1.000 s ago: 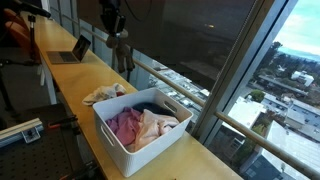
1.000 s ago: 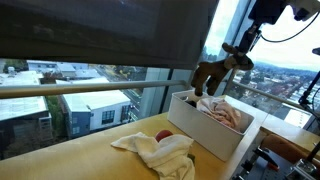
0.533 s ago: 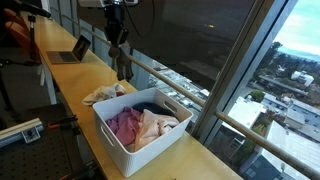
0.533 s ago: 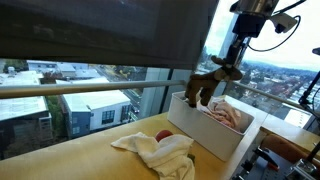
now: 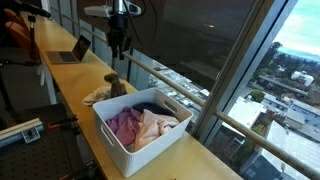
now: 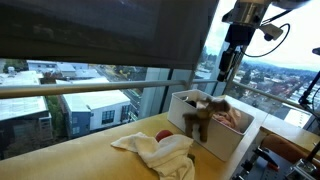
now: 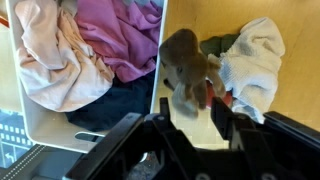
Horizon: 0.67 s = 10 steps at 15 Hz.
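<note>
**A:** Starting at the left, what do we have?

**B:** A laptop (image 5: 72, 50) stands open at the far end of the long table (image 5: 62, 88), well apart from everything else. We take it to be parked out of the way. Next comes the gripper (image 5: 119, 52), hanging high above the table and pointing down.

**A:** How do its jaws stand?

**B:** In the wrist view we see the gripper (image 7: 185, 122) parted roughly halfway, with nothing between its fingers. The brown stuffed animal (image 7: 185, 68) is directly beneath it and clear of it.

**A:** Where exactly is that stuffed animal?

**B:** Just outside the white bin (image 5: 108, 132), at the end that faces the laptop. It is at the white cloth (image 5: 97, 96) that lies crumpled on the table. In an exterior view the brown stuffed animal (image 6: 200, 118) shows bunched and upright against the bin's wall. We cannot tell whether it rests there or is in the air.

**A:** And further right?

**B:** The bin holds a pink garment (image 5: 125, 125), a cream garment (image 5: 157, 124) and a dark garment (image 5: 150, 107). They are heaped loosely, which we judge is simply how soft things settle in a container. Beyond it is the window (image 5: 250, 60).

**A:** Any writing?

**B:** None that we can read. The bin's walls are plain, we see no labels on the clothes, and the laptop is too small to make out.
</note>
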Each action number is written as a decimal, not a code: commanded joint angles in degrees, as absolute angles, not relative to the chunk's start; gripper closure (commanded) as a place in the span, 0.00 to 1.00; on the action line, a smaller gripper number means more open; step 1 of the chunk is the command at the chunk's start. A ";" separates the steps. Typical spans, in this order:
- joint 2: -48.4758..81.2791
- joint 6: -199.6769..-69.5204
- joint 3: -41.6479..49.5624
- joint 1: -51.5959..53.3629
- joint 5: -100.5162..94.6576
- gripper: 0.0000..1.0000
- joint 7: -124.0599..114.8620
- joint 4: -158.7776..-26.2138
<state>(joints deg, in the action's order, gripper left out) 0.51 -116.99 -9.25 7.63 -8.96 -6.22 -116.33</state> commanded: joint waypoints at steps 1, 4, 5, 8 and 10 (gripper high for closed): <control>1.06 -115.51 -8.31 7.41 -7.83 0.20 -5.72 -114.61; 0.88 -115.71 -7.65 6.99 -8.04 0.01 -5.73 -114.89; 0.83 -116.02 -7.27 6.71 -8.56 0.00 -5.81 -115.30; 1.36 -117.27 -5.70 5.31 -10.42 0.00 -5.87 -115.71; 2.24 -117.95 -4.43 4.14 -10.92 0.00 -5.63 -115.17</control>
